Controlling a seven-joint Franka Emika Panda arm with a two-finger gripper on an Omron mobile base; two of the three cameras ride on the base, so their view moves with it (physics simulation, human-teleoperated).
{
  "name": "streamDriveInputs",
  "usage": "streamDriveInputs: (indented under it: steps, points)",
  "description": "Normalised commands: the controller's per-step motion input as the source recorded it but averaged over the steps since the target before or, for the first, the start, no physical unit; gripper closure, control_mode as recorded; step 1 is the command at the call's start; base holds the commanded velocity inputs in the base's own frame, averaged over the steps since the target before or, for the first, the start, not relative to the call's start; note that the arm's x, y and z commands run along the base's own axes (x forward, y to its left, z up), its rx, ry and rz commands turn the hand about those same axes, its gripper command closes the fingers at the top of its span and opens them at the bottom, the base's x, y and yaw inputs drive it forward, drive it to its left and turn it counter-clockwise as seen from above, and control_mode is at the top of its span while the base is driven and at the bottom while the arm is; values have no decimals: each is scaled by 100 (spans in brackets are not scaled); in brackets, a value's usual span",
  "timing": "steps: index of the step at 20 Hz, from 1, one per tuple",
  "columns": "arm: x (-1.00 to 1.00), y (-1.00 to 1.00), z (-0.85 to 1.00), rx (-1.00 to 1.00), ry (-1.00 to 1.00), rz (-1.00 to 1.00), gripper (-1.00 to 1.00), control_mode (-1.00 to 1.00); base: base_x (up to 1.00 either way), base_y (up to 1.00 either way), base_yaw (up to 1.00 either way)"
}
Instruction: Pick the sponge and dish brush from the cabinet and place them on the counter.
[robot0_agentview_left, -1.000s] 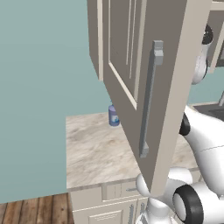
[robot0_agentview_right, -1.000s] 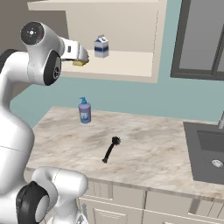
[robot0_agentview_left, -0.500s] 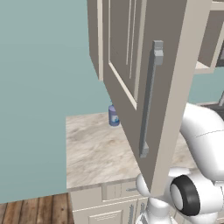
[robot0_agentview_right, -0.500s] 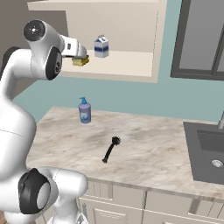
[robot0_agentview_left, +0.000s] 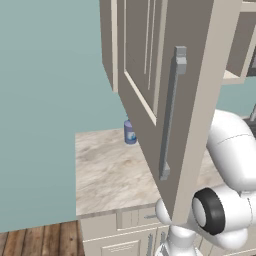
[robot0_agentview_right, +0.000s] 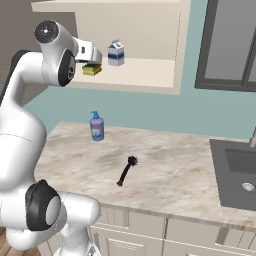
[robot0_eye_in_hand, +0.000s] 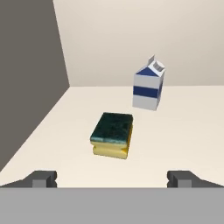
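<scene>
The sponge (robot0_eye_in_hand: 111, 135), yellow with a dark green top, lies on the shelf of the open cabinet (robot0_agentview_right: 135, 80). In the right base view the sponge (robot0_agentview_right: 92, 70) sits just below and in front of my hand. My gripper (robot0_eye_in_hand: 113, 179) is open, its fingertips (robot0_eye_in_hand: 43, 178) wide apart short of the sponge and touching nothing. That gripper (robot0_agentview_right: 96, 56) reaches into the cabinet's left end. The black dish brush (robot0_agentview_right: 126, 170) lies flat on the marbled counter (robot0_agentview_right: 170, 165).
A blue-and-white milk carton (robot0_eye_in_hand: 148, 87) stands on the shelf behind the sponge, to its right. A blue soap bottle (robot0_agentview_right: 96, 127) stands on the counter by the wall. The cabinet door (robot0_agentview_left: 150, 75) hangs open over the counter. A dark sink (robot0_agentview_right: 240, 172) lies at the right.
My hand has edged a little further in over the shelf toward the sponge. Sponge, brush and bottle have stayed put.
</scene>
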Motion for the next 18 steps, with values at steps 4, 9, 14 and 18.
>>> streamDriveInputs:
  steps: [4, 9, 14, 18]
  points:
    - [5, 0, 0, 0, 0, 0, -100, -100, 0, 0, 0]
    - [10, 0, 0, 0, 0, 0, -100, -100, 0, 0, 0]
    - [21, 0, -3, 0, 0, 0, -100, -100, 0, 0, 0]
    - [22, 0, -6, 0, 0, 0, -100, -100, 0, 0, 0]
